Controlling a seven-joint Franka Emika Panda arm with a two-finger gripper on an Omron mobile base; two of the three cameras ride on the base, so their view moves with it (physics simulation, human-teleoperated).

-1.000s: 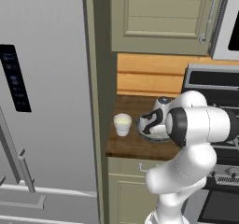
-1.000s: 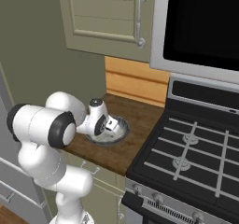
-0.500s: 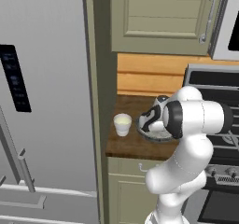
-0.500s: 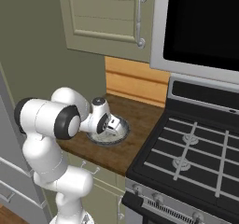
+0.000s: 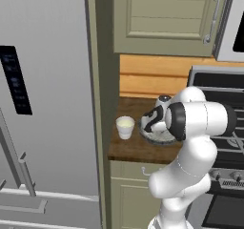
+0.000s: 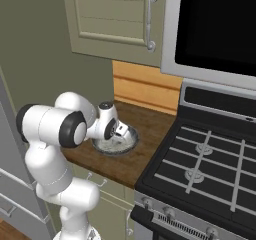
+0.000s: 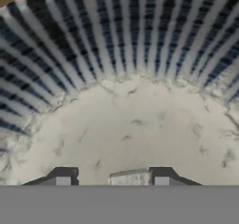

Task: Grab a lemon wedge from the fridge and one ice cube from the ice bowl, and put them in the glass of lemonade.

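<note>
My gripper (image 7: 112,177) reaches down into the ice bowl (image 7: 121,55), a wide grey ribbed bowl with a whitish speckled inside. A small pale ice cube (image 7: 130,177) lies between the fingertips, close to the right one, with a gap still showing on the left. The jaws stand partly apart. The bowl (image 5: 159,137) (image 6: 131,137) sits on the wooden counter, and the hand (image 6: 111,125) dips into its left side. The glass of lemonade (image 5: 125,127) stands just left of the bowl. The fridge (image 5: 43,104) is shut, and the lemon wedge is out of view.
A black stove (image 6: 200,164) lies directly right of the bowl. Olive cabinets (image 5: 167,13) hang above the counter, with a microwave (image 6: 215,29) over the stove. A wood-panelled wall (image 5: 152,78) backs the narrow counter (image 5: 128,149).
The fingers have drawn closer together around the ice cube. The arm's elbow has swung a little while the hand stayed in the bowl.
</note>
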